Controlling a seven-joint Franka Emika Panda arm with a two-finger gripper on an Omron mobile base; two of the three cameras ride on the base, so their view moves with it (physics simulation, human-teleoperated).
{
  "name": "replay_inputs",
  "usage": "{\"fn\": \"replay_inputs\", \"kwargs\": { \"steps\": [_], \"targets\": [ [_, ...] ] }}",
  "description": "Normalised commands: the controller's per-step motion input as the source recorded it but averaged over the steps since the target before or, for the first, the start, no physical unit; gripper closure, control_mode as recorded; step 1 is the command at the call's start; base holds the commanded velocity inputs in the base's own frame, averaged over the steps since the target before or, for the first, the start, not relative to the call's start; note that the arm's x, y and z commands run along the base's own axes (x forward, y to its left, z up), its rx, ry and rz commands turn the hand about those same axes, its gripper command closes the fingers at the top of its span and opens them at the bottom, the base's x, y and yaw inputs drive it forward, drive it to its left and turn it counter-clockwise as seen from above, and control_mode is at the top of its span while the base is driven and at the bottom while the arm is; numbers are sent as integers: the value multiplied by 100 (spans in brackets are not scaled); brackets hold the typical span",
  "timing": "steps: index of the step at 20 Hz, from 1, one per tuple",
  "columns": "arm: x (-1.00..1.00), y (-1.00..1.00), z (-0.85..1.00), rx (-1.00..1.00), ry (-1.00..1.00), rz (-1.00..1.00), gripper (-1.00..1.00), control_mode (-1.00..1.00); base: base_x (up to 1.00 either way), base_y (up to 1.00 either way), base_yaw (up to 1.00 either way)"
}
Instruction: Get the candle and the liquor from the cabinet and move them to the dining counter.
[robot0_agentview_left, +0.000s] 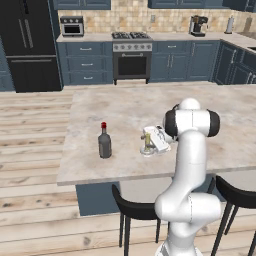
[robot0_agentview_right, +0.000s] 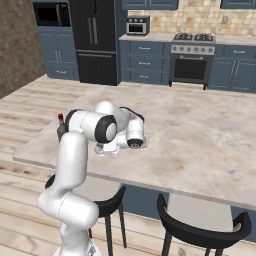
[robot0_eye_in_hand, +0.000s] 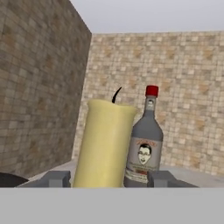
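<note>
Left base view first: the liquor (robot0_agentview_left: 104, 141) stands upright on the beige worktop (robot0_agentview_left: 150, 110) of the dining island, near its front edge. A bit to its right sits the candle (robot0_agentview_left: 148, 143) in its little silvery holder, with the end effector (robot0_agentview_left: 153, 140) right at it. The arm's big white joint covers part of the hand, so I can't tell from here if the fingers are touching the candle. Black stools (robot0_agentview_left: 134, 210) are tucked under the front edge, half hidden by the arm. Behind the island there's a stove (robot0_agentview_left: 132, 55) and a toaster oven (robot0_agentview_left: 72, 26) on the back counter.

Right base view: the arm blocks nearly everything. Just the bottle's red cap, neck and a bit of its body peek out behind the elbow, and the candle is lost behind the wrist. A black fridge (robot0_agentview_right: 95, 40) stands at the back.

Hand view: the candle fills the middle, pale yellow with a black wick, and the bottle stands just behind it to the right. The two finger tips (robot0_eye_in_hand: 56, 178) sit either side of the candle's base, spread apart. They're not actually pressing on it, since the right one stands clear.
</note>
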Motion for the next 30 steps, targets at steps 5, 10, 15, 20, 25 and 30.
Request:
{"fn": "replay_inputs", "kwargs": {
  "steps": [5, 10, 15, 20, 25, 30],
  "targets": [
    [-4, 0, 3, 0, -2, 0, -100, -100, 0, 0, 0],
    [-6, -1, 27, -2, 0, 0, -100, -100, 0, 0, 0],
    [-2, -6, 38, -5, 0, 0, -100, -100, 0, 0, 0],
    [-16, -10, 39, -6, 0, 0, -100, -100, 0, 0, 0],
    [-52, -7, 46, -7, -4, 0, -100, -100, 0, 0, 0],
    [-79, 0, 58, -9, -7, 0, -100, -100, 0, 0, 0]
  ]
}}
